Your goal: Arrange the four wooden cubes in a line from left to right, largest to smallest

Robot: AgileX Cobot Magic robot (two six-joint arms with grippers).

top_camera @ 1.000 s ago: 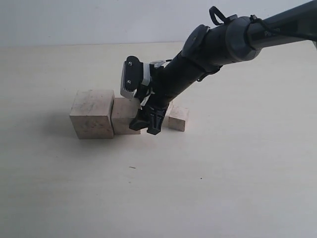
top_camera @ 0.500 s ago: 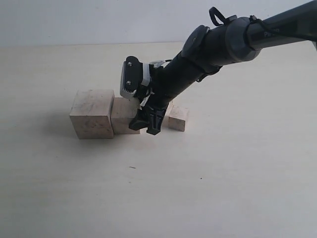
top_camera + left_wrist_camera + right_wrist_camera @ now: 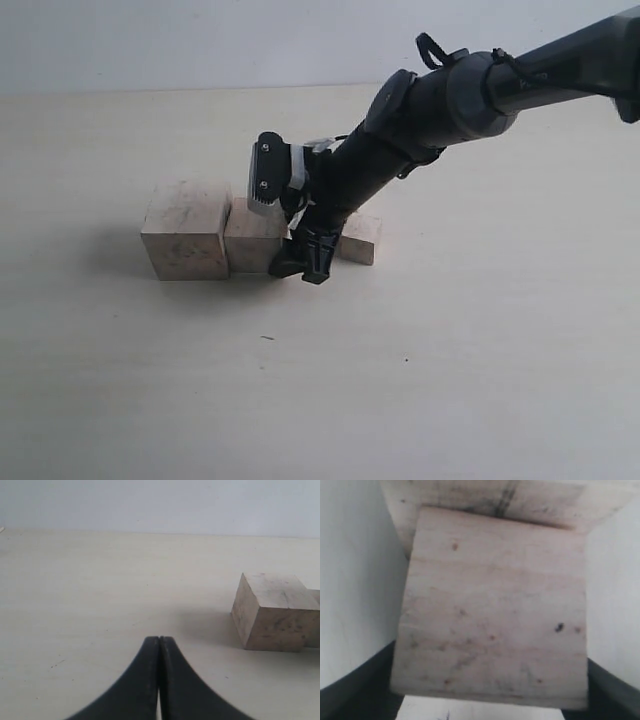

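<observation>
Three of the four wooden cubes stand in a row in the exterior view. The largest cube (image 3: pixel 185 228) is at the left and the second cube (image 3: pixel 255 240) touches its right side. The smallest cube (image 3: pixel 361 241) is at the right end. The third cube (image 3: pixel 492 615) is hidden behind my right arm there. The second cube fills the right wrist view, with the largest cube (image 3: pixel 520 500) just beyond it. My right gripper (image 3: pixel 305 262) (image 3: pixel 490 685) is opening around the second cube, low at the table. My left gripper (image 3: pixel 159 640) is shut and empty, well short of the largest cube (image 3: pixel 275 612).
The pale tabletop (image 3: pixel 300 380) runs bare in front of the row and to both sides. My right arm (image 3: pixel 440 100) reaches in from the upper right, above the smallest cube. A light wall stands behind the table.
My right gripper has gone down toward the table, around the second cube. The largest, second and smallest cubes have not moved.
</observation>
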